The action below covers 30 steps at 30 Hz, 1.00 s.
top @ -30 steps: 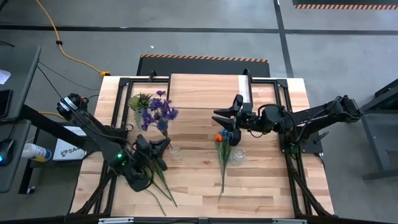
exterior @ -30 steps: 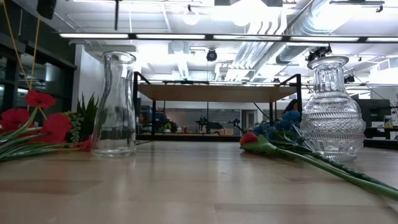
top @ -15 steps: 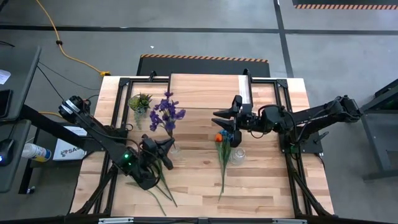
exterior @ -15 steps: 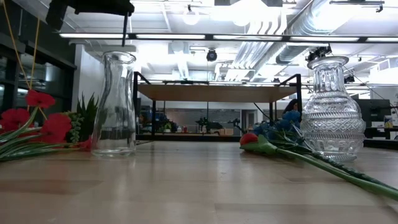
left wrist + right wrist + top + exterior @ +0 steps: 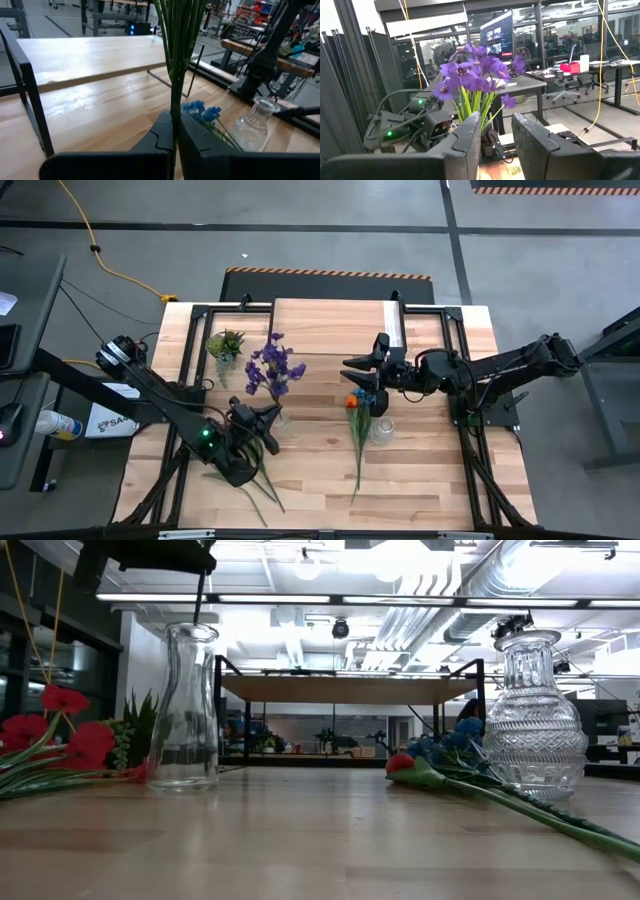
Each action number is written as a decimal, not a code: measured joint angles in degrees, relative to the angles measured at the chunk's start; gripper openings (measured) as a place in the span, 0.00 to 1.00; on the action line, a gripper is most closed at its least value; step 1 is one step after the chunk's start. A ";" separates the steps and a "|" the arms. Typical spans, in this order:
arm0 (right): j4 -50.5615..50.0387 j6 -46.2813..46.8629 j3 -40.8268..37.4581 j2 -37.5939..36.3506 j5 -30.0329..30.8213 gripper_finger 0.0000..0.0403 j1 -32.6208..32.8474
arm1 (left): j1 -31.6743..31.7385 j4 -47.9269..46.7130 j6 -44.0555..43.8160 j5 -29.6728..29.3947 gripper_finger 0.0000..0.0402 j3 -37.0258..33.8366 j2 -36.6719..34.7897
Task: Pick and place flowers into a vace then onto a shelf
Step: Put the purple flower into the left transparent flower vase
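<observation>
Above the near-left part of the table [image 5: 420, 470], the left gripper [image 5: 262, 418] held a bunch of purple flowers [image 5: 274, 367] upright, its jaws clamped tight on the green stems, which the left wrist view showed rising straight up between the two dark fingers [image 5: 161, 136]. The lower ends of the stems hung just over the mouth of a plain clear vase [image 5: 187, 706], seen from the low view as a tall bottle standing on the table with the dark gripper above its rim. Red flowers [image 5: 62, 735] lay on the table beside that vase, next to a small spiky green plant [image 5: 225, 343] near the far-left corner. Across the table, the right gripper [image 5: 355, 370] hovered near the middle, its jaws partly apart with nothing between them, and its own camera looked toward the purple blooms and the left arm behind them. Below it lay a spray with blue and orange blooms [image 5: 358, 402], its long stem stretched toward the near edge and lying just beside a cut-glass vase [image 5: 532, 716] that stood upright. At the far edge of the table, between the two arms, the light-wood shelf [image 5: 330, 325] on thin black legs stood with nothing on its board.
</observation>
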 joint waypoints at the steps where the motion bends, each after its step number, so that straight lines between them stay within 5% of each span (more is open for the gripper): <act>1: 0.00 0.00 0.00 0.00 0.00 0.26 0.00 | 0.00 -0.35 -0.15 -0.01 0.10 -0.01 0.39; 30: 0.04 0.44 0.00 0.00 -2.19 0.26 0.00 | 0.02 -3.55 -1.39 -0.72 0.10 -0.02 0.84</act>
